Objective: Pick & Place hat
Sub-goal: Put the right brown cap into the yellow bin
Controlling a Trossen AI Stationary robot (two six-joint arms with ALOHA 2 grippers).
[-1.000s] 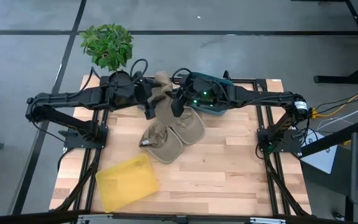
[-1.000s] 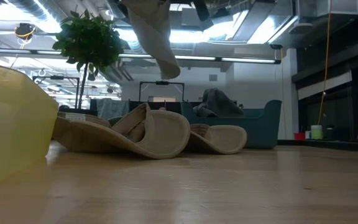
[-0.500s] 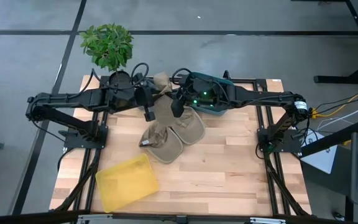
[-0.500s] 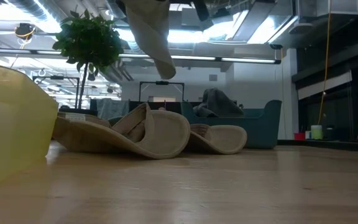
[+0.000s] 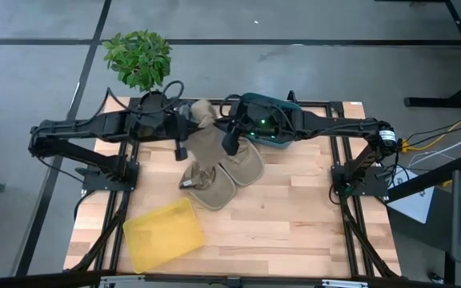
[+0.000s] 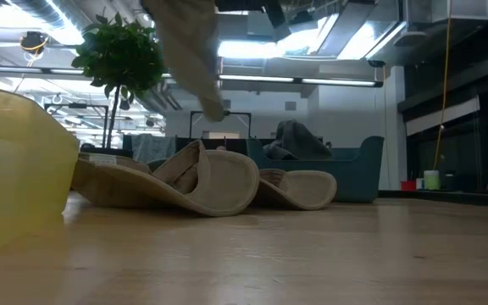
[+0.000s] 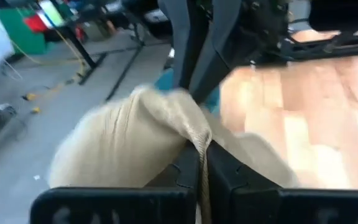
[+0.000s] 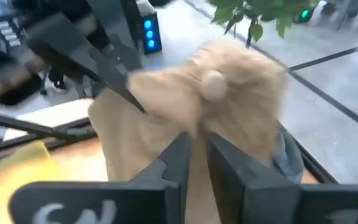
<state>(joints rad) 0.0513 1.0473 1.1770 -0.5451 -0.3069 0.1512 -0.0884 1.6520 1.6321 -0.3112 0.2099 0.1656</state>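
Observation:
A beige hat (image 5: 204, 134) hangs in the air over the back middle of the table, between my two grippers. My left gripper (image 5: 181, 146) is on its left side and shut on it; the left wrist view shows cloth between the closed fingers (image 7: 202, 158). My right gripper (image 5: 230, 144) stands at the hat's right side, its fingers (image 8: 199, 152) a narrow gap apart with the hat (image 8: 229, 87) just beyond them. A pile of more beige hats (image 5: 222, 176) lies on the wooden table below, brims on the boards. My left gripper pinches a folded edge of the hat (image 7: 199, 134) between its two fingers, coming from the table's left and slanting a little downward. The hat is lifted clear and hangs slack below the fingers; its lower end (image 6: 213, 108) is above the pile. My right gripper: I cannot tell whether its fingers touch the hat.
A yellow bin (image 5: 164, 233) stands at the near left of the table. A teal container (image 5: 272, 142) sits at the back under my right arm. A potted plant (image 5: 138, 56) stands beyond the far left corner. Bare boards lie at the near right.
My left gripper has moved a little toward the table's near edge, and the hat has gone with it. In the low view the hat's hanging end has swung to the left. My right gripper has stayed in place.

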